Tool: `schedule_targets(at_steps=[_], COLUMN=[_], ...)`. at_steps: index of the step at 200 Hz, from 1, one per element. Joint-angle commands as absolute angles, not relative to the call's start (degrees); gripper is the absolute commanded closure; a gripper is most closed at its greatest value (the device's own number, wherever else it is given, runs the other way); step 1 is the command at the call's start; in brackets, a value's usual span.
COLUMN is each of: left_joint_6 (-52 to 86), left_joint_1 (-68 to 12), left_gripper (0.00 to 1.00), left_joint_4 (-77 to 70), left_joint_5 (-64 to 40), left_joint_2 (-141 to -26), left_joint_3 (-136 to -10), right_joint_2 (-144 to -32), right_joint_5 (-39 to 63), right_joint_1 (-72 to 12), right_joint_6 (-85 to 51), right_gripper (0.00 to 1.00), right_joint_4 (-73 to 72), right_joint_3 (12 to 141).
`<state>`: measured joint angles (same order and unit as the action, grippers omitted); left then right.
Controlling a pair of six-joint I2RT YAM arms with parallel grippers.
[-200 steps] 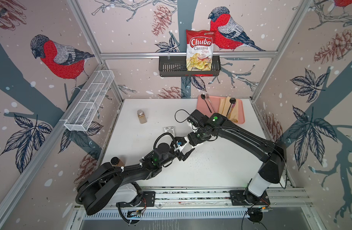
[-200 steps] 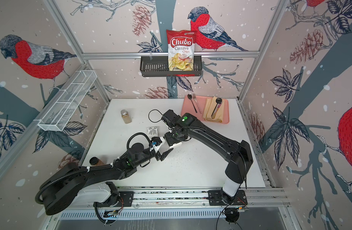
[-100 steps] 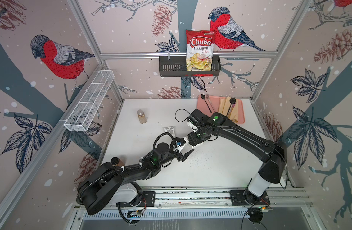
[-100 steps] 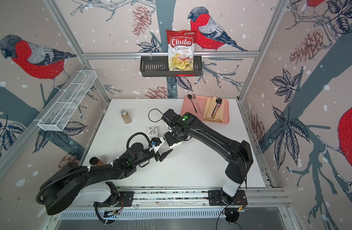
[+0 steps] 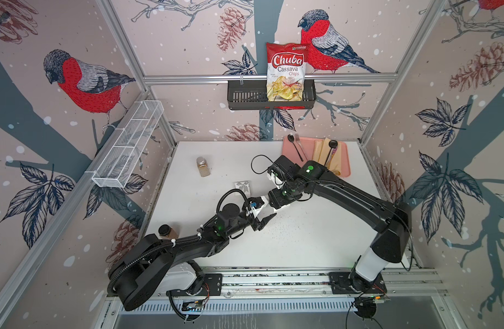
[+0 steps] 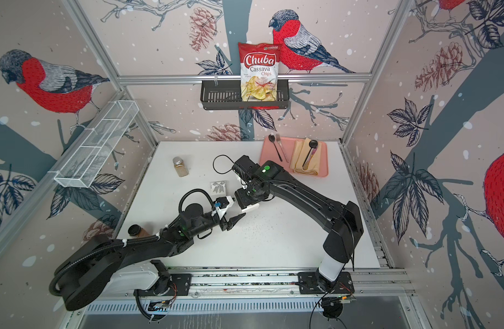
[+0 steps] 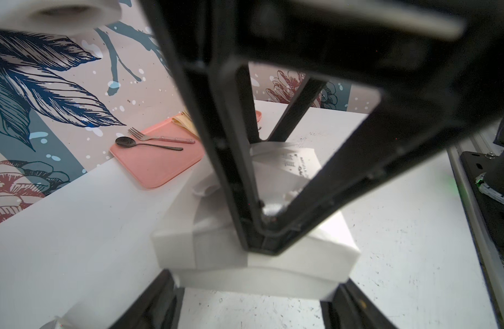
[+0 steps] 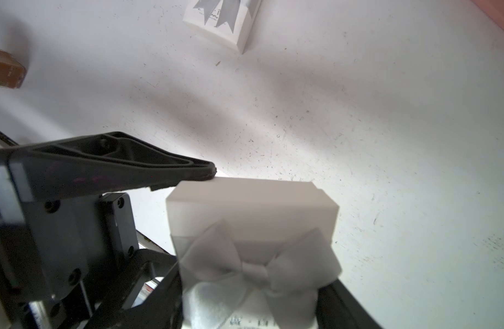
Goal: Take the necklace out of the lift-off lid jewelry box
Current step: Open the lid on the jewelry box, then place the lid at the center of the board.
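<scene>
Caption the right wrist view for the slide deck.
White bow-topped jewelry box in the right gripper, left gripper straddling it, a bow-printed box beyond on the table.

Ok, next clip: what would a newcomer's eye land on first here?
The red bullfinch wallpaper covering the walls, then the Chuba Cassava Chips bag standing in the black basket on the back wall. Mid-table, the left gripper and right gripper meet at a white jewelry box with a grey bow.

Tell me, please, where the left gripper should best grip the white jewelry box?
Probably the base of the jewelry box, on its flat side walls below the lid, coming in level from the left arm's side: the right gripper straddles the bowed lid from above.
</scene>
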<state>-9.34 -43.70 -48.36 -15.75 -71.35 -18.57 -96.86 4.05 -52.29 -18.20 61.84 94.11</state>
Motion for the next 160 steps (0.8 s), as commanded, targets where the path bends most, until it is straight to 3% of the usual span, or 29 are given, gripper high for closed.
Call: schedule_targets(at_steps=[1, 94, 160], left_joint_6=[-9.67, -9.49, -8.8], left_joint_1=[-43.51, -43.52, -43.51], left_gripper=[0.37, 0.39, 0.39], left_joint_4=[-49.83, -48.79, -48.31], left_joint_5=[-16.87, -16.62, -15.62], left_joint_2=[-70.75, -70.39, -69.17], left_joint_3=[-18.11, -17.5, -15.3], right_joint_2=[-95.7, -91.95, -90.17], right_joint_5=[6.43, 10.2, -0.79], right_joint_1=[-51.43, -47.21, -34.48], right_joint_6=[-17.46, -17.76, -20.9], right_gripper=[0.34, 0.35, 0.35], right_joint_4=[60.56, 57.92, 55.87], right_joint_3=[93.62, 90.54, 79.92])
